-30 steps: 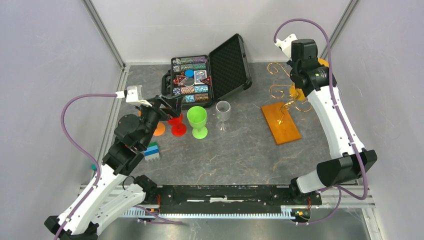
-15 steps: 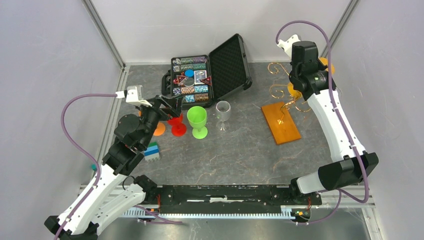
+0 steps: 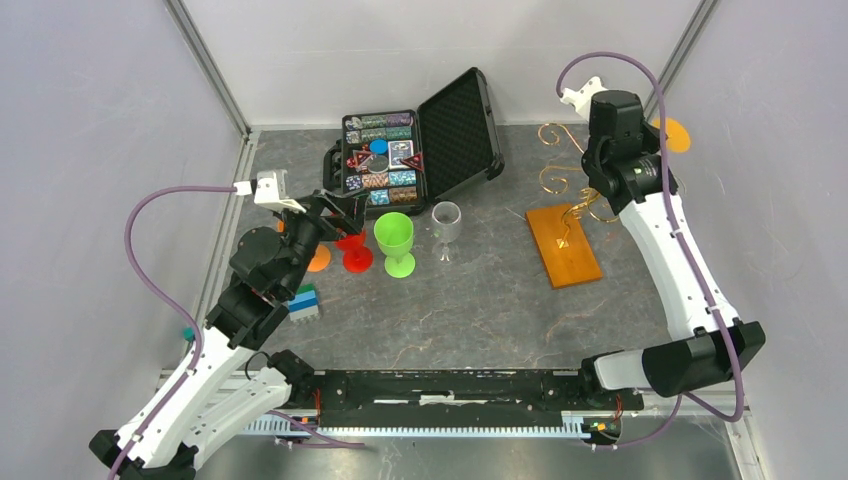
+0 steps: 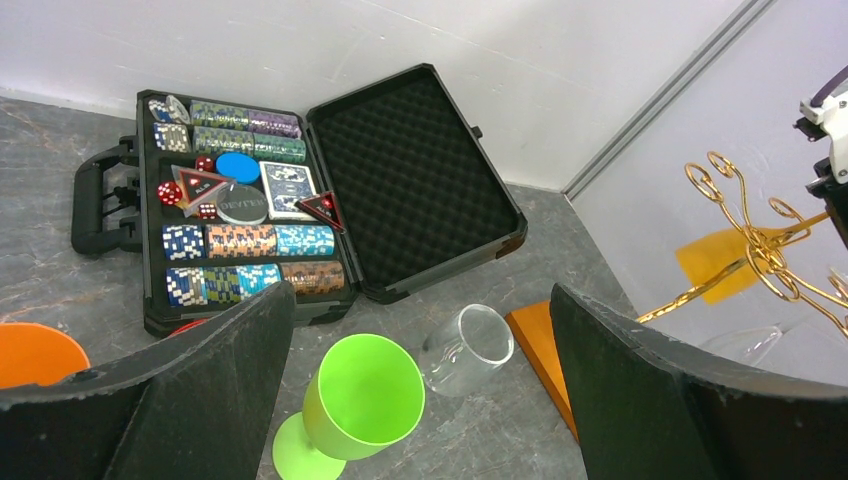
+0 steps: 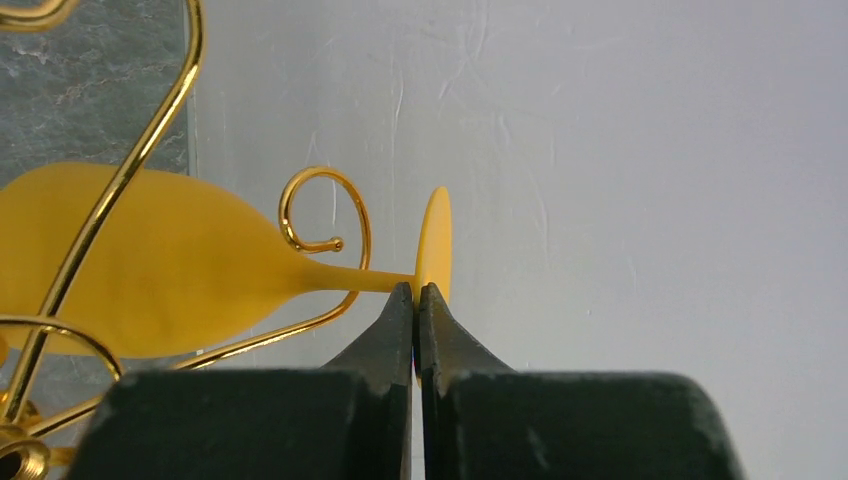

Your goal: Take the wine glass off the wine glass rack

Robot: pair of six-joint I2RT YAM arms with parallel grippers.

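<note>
The wine glass (image 5: 150, 262) is yellow-orange and lies sideways among the gold scroll arms of the wine glass rack (image 5: 112, 190), its stem passing a wire curl. My right gripper (image 5: 416, 296) is shut on the edge of the glass's round foot (image 5: 436, 240). From above, that foot (image 3: 675, 135) shows as an orange disc right of the right wrist, and the rack's orange-brown base (image 3: 562, 245) lies on the table. My left gripper (image 4: 420, 296) is open and holds nothing, hanging over the table far left of the rack (image 4: 745, 215).
An open black case (image 3: 455, 130) of poker chips sits at the back. A green glass (image 3: 396, 240), a clear glass (image 3: 446, 224) and a red glass (image 3: 355, 252) stand in front of it. A blue-green block (image 3: 304, 303) lies by the left arm. The right wall is close behind the rack.
The right gripper has closed on the glass's foot, and the right wrist has shifted to the right, so more of the orange foot shows. The left arm has not moved.
</note>
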